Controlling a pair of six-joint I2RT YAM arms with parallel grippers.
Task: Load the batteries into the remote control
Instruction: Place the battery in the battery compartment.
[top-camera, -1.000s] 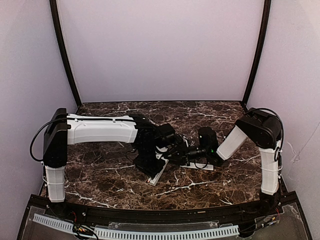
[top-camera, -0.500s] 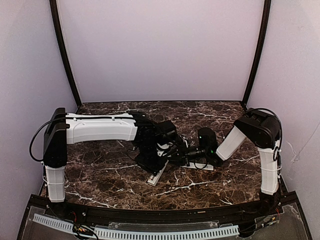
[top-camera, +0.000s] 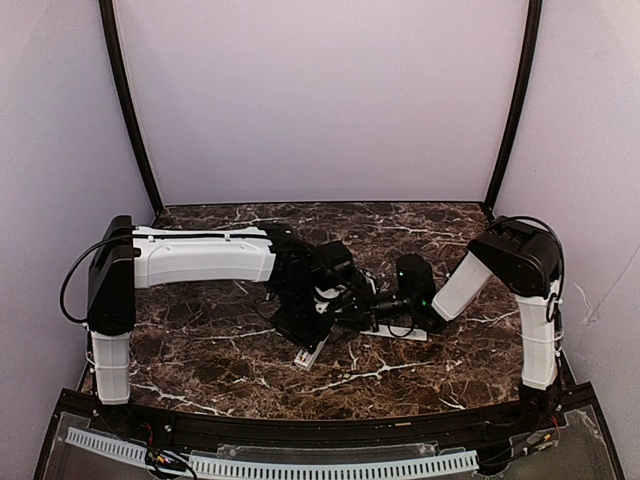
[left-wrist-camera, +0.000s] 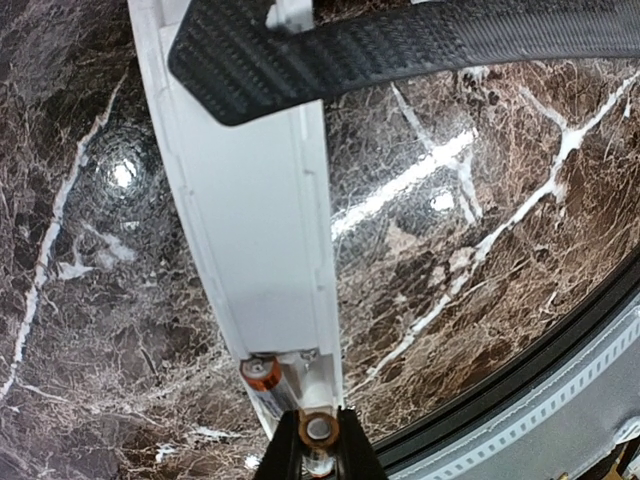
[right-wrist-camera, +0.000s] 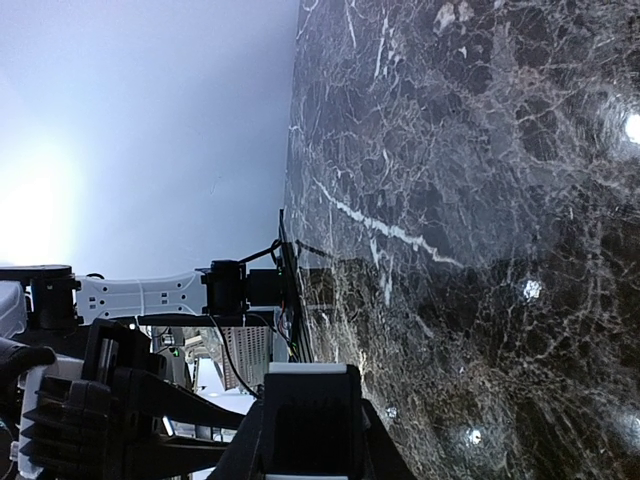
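Left gripper (left-wrist-camera: 320, 452): jaws almost closed, pinching the held battery (left-wrist-camera: 320, 430), which is end-on to the camera at the open compartment in the near end of the remote control (left-wrist-camera: 250, 220). The seated battery (left-wrist-camera: 263, 378) lies in that compartment, just beside the held one. Right gripper (right-wrist-camera: 308, 440): clamped on the remote control's white body, one finger (left-wrist-camera: 400, 45) crossing over its far part. In the overhead view both grippers meet above the remote control on the marble table (top-camera: 200, 350), with only its near tip protruding. Only the left wrist view shows the batteries.
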